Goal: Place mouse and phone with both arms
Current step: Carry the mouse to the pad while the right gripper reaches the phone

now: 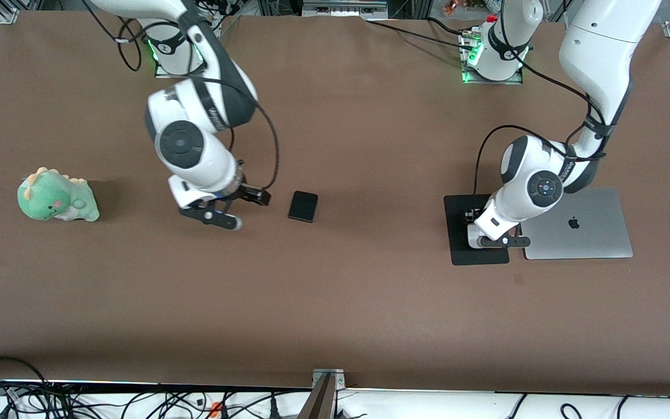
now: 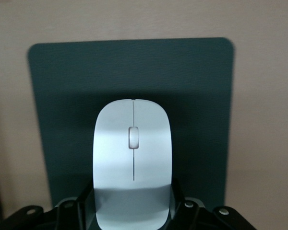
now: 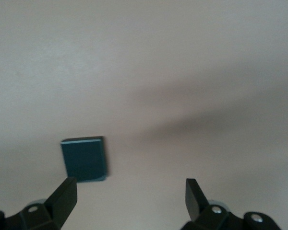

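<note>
Your left tool (image 2: 133, 211) grips the white mouse (image 2: 133, 158) over the mouse pad (image 1: 458, 244); your right tool (image 3: 129, 199) hangs released over the brown counter (image 1: 335, 302) beside the phone (image 1: 303, 206).

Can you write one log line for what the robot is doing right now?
left gripper: shut on mouse over mouse pad | right gripper: open, empty, beside phone

White glossy mouse (image 2: 133, 163) sits on the black mouse pad (image 2: 192, 96); black phone (image 1: 303, 206) lies flat on the brown worktop (image 1: 335, 302).
</note>
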You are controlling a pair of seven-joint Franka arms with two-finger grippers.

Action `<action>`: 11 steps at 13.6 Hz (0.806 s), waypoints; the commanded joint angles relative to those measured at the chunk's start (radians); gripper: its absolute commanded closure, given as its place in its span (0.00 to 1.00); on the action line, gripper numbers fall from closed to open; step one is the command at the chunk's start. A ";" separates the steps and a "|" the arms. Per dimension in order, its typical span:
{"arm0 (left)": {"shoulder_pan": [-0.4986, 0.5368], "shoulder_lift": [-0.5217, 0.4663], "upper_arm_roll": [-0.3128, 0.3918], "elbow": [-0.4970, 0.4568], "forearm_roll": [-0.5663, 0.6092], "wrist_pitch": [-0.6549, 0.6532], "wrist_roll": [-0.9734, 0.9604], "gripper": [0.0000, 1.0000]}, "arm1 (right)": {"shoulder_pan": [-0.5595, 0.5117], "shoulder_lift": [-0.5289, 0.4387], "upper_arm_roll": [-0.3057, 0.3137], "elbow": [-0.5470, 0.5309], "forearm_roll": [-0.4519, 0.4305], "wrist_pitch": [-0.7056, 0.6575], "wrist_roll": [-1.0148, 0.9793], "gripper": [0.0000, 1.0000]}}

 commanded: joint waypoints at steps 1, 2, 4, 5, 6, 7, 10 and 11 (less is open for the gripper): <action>0.024 -0.038 -0.021 -0.036 0.019 0.006 0.028 0.71 | 0.057 0.074 -0.010 0.008 0.001 0.100 0.034 0.00; 0.024 -0.036 -0.021 -0.036 0.019 0.006 0.028 0.53 | 0.079 0.103 -0.010 0.008 0.000 0.139 0.037 0.00; 0.026 -0.033 -0.022 -0.033 0.018 0.003 0.028 0.00 | 0.119 0.150 -0.013 0.008 -0.002 0.220 0.058 0.00; 0.026 -0.038 -0.022 -0.027 0.018 0.000 0.028 0.00 | 0.133 0.172 -0.013 0.008 -0.003 0.254 0.058 0.00; 0.027 -0.041 -0.022 -0.024 0.018 0.000 0.028 0.00 | 0.148 0.192 -0.016 0.007 -0.003 0.278 0.058 0.00; 0.029 -0.042 -0.022 -0.023 0.018 0.000 0.027 0.00 | 0.157 0.207 -0.018 0.005 -0.005 0.298 0.058 0.00; 0.030 -0.105 -0.022 0.032 0.014 -0.095 0.025 0.00 | 0.168 0.249 -0.019 -0.024 -0.052 0.376 0.058 0.00; 0.030 -0.124 -0.024 0.081 0.011 -0.171 0.027 0.00 | 0.179 0.256 -0.021 -0.040 -0.054 0.406 0.058 0.00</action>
